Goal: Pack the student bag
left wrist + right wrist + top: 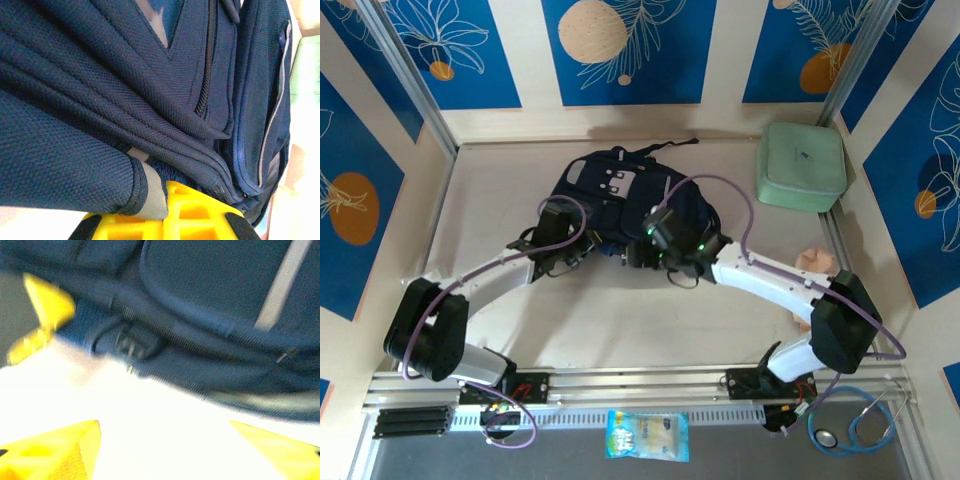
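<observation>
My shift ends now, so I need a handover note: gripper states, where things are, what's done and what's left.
Left gripper: shut, apparently pinching a fold of the student bag.
Right gripper: open, empty, at the bag's near edge.
Bag lies mid-way across the table; pale green case at the far right corner; snack packet and stethoscope by the arms' bases.
Done: nothing visibly packed.
Left: probably open the bag and load the items.
</observation>
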Tool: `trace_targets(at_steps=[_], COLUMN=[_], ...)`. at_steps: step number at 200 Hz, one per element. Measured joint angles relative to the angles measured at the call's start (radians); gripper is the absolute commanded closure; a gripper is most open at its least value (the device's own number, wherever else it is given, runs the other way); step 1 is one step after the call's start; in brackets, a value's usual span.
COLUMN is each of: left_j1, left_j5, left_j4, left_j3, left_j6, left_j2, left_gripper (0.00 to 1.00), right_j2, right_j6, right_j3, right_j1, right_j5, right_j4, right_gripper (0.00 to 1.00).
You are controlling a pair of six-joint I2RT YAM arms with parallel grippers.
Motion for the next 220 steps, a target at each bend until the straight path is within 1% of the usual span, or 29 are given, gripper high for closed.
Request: trace_targets(at_steps=[17, 32, 45, 64, 79, 116, 174, 220], left_j1=[-0.002, -0.003, -0.003, -0.003, -0.004, -0.006, -0.007, -0.007], left_j5=[-0.004, -0.006, -0.006, -0.007, -0.010, -0.016, -0.018, -0.019], left_j4=[0.001, 0.001, 0.001, 0.001, 0.000, 0.000, 0.000, 0.001], left_j3=[0.000, 0.000, 0.000, 0.000, 0.000, 0.000, 0.000, 0.000], left_j6=[-0.001, -0.001, 0.000, 0.000, 0.000, -0.001, -0.001, -0.003], left_j2=[0.001, 0.001, 0.001, 0.001, 0.001, 0.001, 0.000, 0.001], left_gripper=[1.00, 1.00, 1.00, 1.00, 1.00, 1.00, 1.00, 1.00], right_j2=[0.041, 0.092, 0.141, 0.198, 0.235, 0.321, 0.331, 0.354], right_j6=[0.014, 0.029, 0.040, 0.046, 0.050, 0.051, 0.074, 0.095], right_j3=[-0.006, -0.001, 0.007, 0.018, 0.044, 0.148, 0.188, 0.223], right_j1=[0.072, 0.102, 0.111, 0.111, 0.110, 0.106, 0.098, 0.093], right_j5=[0.022, 0.037, 0.054, 0.083, 0.106, 0.164, 0.231, 0.261], right_j4=[0.011, 0.031, 0.040, 0.050, 0.047, 0.045, 0.008, -0.025], right_gripper=[0.43, 0.48, 0.51, 0.58, 0.60, 0.61, 0.61, 0.67])
